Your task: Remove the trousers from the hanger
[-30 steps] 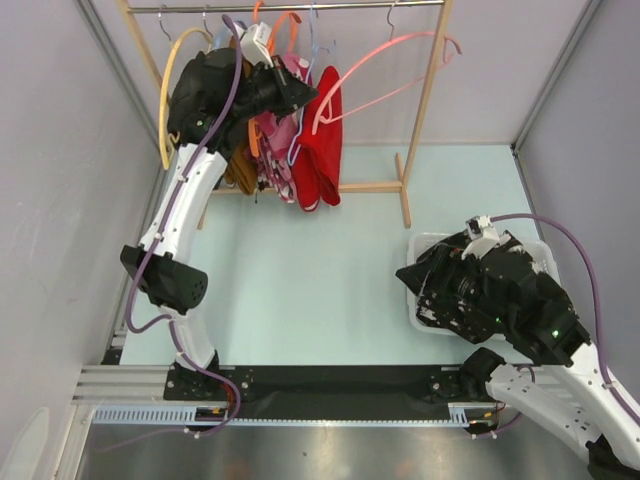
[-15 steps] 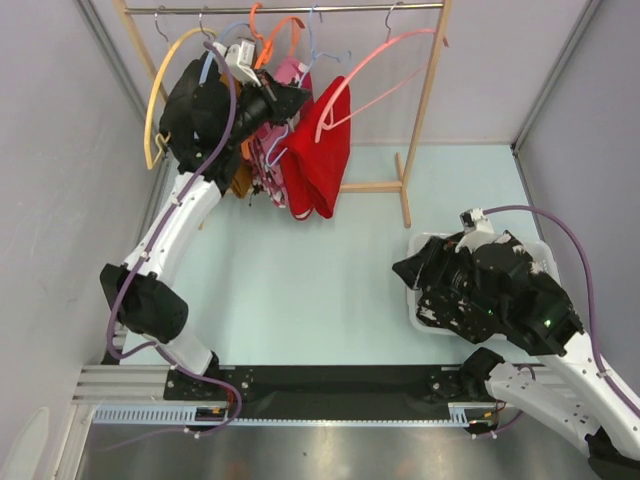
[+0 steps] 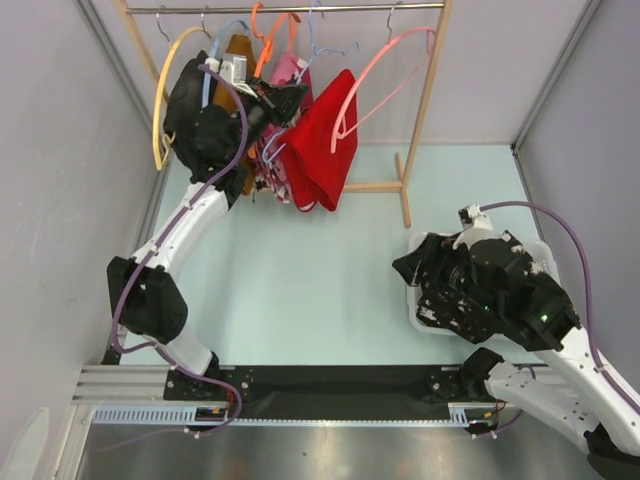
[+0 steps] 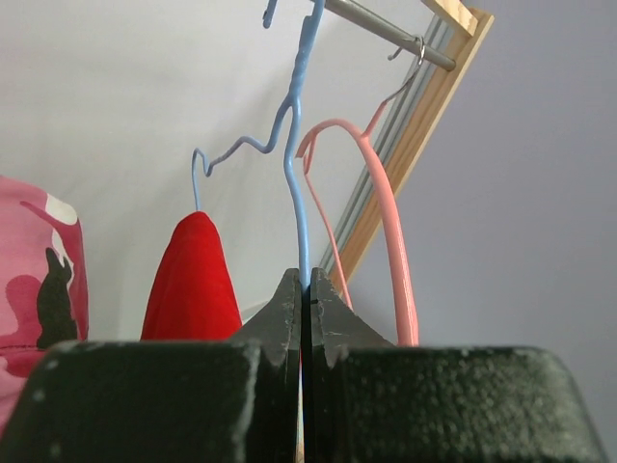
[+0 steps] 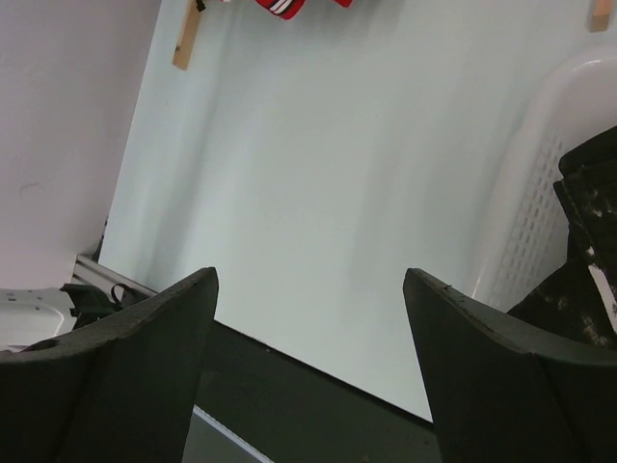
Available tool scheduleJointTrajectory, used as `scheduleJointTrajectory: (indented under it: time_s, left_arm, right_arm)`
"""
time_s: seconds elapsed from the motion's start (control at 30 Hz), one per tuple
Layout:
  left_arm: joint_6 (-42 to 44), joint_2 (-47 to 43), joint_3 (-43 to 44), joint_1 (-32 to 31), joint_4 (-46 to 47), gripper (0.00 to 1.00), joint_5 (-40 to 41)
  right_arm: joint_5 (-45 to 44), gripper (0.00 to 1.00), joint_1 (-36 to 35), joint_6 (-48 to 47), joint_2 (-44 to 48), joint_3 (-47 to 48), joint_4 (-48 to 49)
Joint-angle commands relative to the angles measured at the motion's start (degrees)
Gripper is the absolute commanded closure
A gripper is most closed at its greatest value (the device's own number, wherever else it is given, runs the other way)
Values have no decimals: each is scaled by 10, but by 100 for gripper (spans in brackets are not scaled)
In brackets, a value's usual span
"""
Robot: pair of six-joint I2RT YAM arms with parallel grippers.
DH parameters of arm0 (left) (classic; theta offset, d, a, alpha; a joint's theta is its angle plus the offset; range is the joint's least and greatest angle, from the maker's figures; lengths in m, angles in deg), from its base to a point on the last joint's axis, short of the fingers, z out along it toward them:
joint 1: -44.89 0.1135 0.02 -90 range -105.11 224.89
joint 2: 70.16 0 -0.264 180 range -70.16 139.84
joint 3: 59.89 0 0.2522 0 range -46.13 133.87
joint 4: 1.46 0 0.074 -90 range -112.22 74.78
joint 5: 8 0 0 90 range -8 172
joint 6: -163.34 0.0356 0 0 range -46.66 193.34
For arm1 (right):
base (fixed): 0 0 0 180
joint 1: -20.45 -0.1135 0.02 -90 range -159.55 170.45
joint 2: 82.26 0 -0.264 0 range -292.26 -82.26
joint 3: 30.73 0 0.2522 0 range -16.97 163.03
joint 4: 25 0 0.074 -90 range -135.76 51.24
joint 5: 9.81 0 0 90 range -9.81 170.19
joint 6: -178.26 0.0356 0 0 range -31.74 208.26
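Note:
The red trousers [image 3: 325,140] hang folded over a blue hanger [image 3: 318,55] on the rail; they also show in the left wrist view [image 4: 193,280]. My left gripper [image 3: 293,97] is up at the rack, shut on the blue hanger's wire [image 4: 301,174] just beside the red cloth. The black trousers with white splotches [image 5: 586,241] lie in the white basket [image 5: 540,183] at the right. My right gripper [image 5: 313,367] is open and empty, hovering at the basket's left edge [image 3: 414,243]. The red waistband with white stripes [image 5: 287,6] shows in the right wrist view.
The wooden rack's rail [image 3: 300,9] also carries a pink floral garment [image 3: 283,160], a mustard-brown garment [image 3: 238,52], and bare pink [image 3: 385,70] and yellow [image 3: 163,95] hangers. The rack's post [image 3: 425,110] stands right of the clothes. Grey walls close both sides.
My left arm has turned the blue hanger almost in place; the red trousers have turned with it. The right arm has barely shifted.

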Motion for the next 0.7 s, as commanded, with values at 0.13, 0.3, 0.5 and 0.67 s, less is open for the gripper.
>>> scheduleJointTrajectory:
  time_s: [0.13, 0.3, 0.5, 0.67]
  left_arm:
    - [-14, 7, 45, -2, 280, 100, -29]
    - [-12, 9, 27, -2, 346, 100, -40]
    - [-19, 23, 37, -2, 402, 100, -51]
    - [-22, 27, 31, 1, 445, 100, -64]
  right_arm:
    - [-22, 16, -3, -26, -25, 52, -15]
    - [-22, 16, -3, -32, -39, 53, -10]
    - [-17, 15, -2, -38, -62, 60, -11]
    - [-26, 14, -2, -48, -75, 68, -7]
